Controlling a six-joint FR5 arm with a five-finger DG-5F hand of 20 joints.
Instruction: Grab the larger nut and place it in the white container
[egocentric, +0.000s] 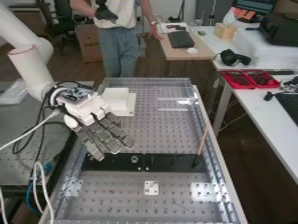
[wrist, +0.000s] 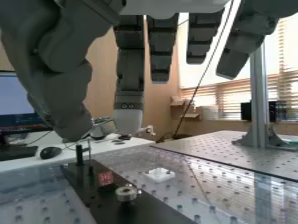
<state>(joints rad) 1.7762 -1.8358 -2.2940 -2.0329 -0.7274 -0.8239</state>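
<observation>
1. Larger nut, as I judge the round metal piece (wrist: 126, 192) to be, sits on the black strip (wrist: 149, 211) upon the tabletop (egocentric: 113, 200); perhaps the strip keeps it from straying.
2. Hand (wrist: 128, 80) is open and empty, fingers extended, probably to leave room for lowering around the nut. Closing too early could knock it over the strip's edge.
3. An upright post (wrist: 80, 154) stands farther along the strip, possibly a holder; the fingers should avoid it.
4. Two white candidates lie apart from the nut: a box (egocentric: 118, 101) and a small square piece (wrist: 159, 174) beside the strip. I cannot tell which is the container.
5. Nut and strip bear no legible label.
</observation>
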